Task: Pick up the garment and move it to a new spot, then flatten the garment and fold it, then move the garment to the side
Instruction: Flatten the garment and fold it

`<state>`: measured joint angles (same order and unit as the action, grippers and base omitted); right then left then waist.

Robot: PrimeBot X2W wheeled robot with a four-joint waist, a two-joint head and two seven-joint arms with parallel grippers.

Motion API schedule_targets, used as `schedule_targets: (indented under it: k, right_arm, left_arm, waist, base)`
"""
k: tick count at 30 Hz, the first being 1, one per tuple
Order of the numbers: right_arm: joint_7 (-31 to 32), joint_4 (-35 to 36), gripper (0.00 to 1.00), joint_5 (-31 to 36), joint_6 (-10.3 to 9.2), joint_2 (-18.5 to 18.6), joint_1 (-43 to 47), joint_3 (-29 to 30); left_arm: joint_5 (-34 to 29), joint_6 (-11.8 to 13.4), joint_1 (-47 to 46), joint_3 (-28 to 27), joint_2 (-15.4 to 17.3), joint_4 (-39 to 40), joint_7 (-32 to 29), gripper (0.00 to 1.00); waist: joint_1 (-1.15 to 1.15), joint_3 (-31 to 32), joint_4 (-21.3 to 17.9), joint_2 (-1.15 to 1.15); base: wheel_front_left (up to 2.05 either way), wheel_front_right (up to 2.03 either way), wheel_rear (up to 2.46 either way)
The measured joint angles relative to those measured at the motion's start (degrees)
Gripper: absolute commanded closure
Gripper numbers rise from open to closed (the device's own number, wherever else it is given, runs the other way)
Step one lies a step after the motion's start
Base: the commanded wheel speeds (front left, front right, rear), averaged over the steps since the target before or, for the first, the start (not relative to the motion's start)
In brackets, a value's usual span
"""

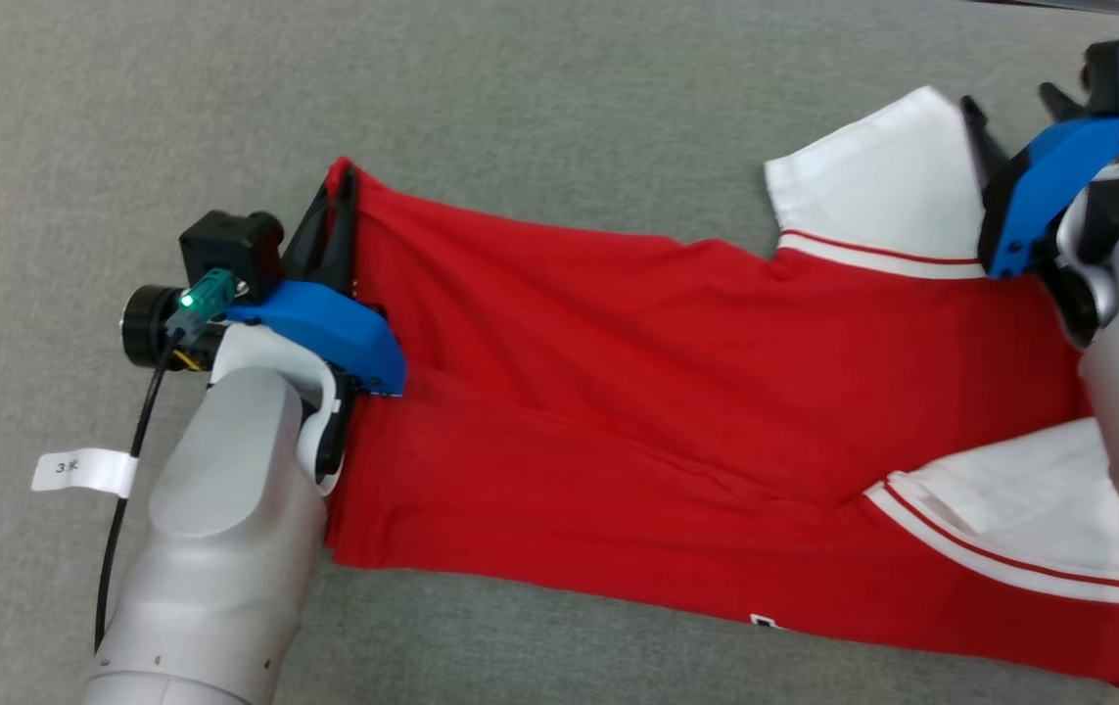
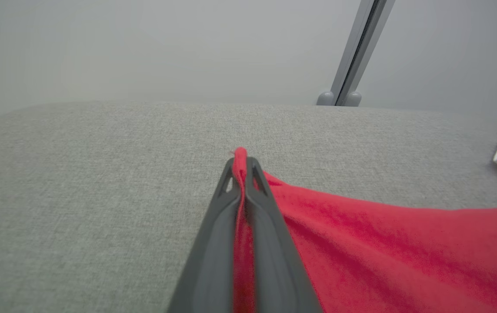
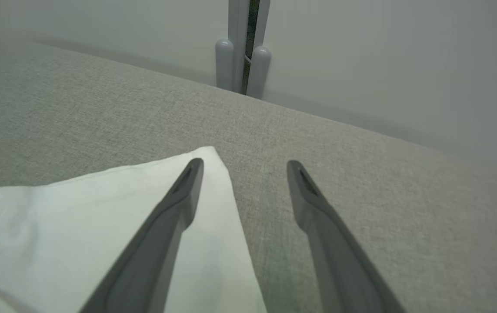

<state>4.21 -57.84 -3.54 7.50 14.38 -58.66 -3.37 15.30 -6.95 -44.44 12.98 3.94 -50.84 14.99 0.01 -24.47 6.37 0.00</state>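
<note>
Head view: red shirt (image 1: pixel 667 372) lies spread on the grey counter (image 1: pixel 128 117), hem left, white sleeves right. Left fingers (image 1: pixel 339 211) clamp the far-left hem corner. Right fingers (image 1: pixel 978 132) are spread over the far sleeve (image 1: pixel 872 176), holding nothing.

Left wrist view: fingers (image 2: pixel 265 226) pinched on red cloth.

Right wrist view: fingers (image 3: pixel 174 208) wide apart, one above the sleeve (image 3: pixel 78 226), the other above bare counter.

Risk: w/ one corner held, any pull probably bunches the shirt, & the right side could miss the sleeve edge.
</note>
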Motion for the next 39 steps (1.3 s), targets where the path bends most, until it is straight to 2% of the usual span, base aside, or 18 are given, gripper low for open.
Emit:
schedule_targets:
  k: [8,10,11,16,19,21,24,28,34,39]
  right_arm:
    - [2.3,-6.3,0.00,-0.4,-0.01,1.4,-3.7,0.9]
    - [2.2,-7.0,0.74,-0.6,-0.02,1.4,-4.7,0.7]
    - [1.5,-7.1,1.00,-0.6,-0.01,1.4,-4.8,0.4]
    - [-7.5,-6.8,1.00,0.4,0.00,2.1,-4.7,1.8]
    - [-15.2,-5.8,1.00,1.7,0.00,2.6,-4.9,4.8]
    - [-17.8,-5.2,1.00,2.2,0.00,2.1,-4.8,7.2]
    - [-19.0,-2.7,1.00,3.0,0.00,0.5,-3.7,9.4]
    - [-19.2,9.2,1.00,1.8,0.00,-1.7,2.4,12.3]
    - [-19.2,23.0,1.00,-2.6,0.00,-5.0,17.8,12.9]
    - [-19.2,27.8,1.00,-7.3,0.00,-6.5,30.3,12.4]
  left_arm:
    - [1.5,-0.2,0.4,3.0,-1.0,3.7,0.0,1.00]
    - [2.0,-0.2,0.7,3.4,-1.0,4.0,0.0,1.00]
    - [2.2,-0.2,0.8,3.7,-1.0,4.1,0.0,1.00]
    - [3.8,-0.2,1.0,3.8,-1.0,4.6,0.0,1.00]
    - [3.8,0.0,1.7,2.5,-1.0,6.0,0.0,1.00]
    - [3.7,0.3,2.4,1.5,-1.1,7.1,0.0,1.00]
    - [2.9,0.7,4.3,-0.2,-1.0,9.0,0.0,1.00]
    - [1.8,0.9,7.0,-3.0,-1.0,10.7,0.0,1.00]
    - [-0.2,0.8,12.3,-5.8,-0.9,12.4,0.0,1.00]
    - [-1.1,0.8,18.2,-8.2,-1.0,12.7,0.0,1.00]
  waist:
    - [0.00,-3.5,4.4,0.00]
    - [-0.01,-4.0,4.6,0.00]
    - [0.00,-4.1,4.6,0.00]
    - [-0.01,-4.1,4.0,0.00]
    - [-0.01,-3.7,3.6,0.00]
    - [-0.01,-3.2,3.4,0.00]
    - [-0.01,-1.9,2.8,0.00]
    - [-0.01,0.2,1.4,0.00]
    - [-0.01,4.5,-0.9,0.00]
    - [-0.01,8.3,-2.8,0.00]
  base:
    - [0.00,0.00,0.00]
    - [0.00,0.00,0.00]
    - [0.00,0.00,0.00]
    - [0.00,0.00,0.00]
    - [0.00,0.00,0.00]
    - [0.00,0.00,0.00]
    - [0.00,0.00,0.00]
    - [0.00,0.00,0.00]
    - [0.00,0.00,0.00]
    - [0.00,0.00,0.00]
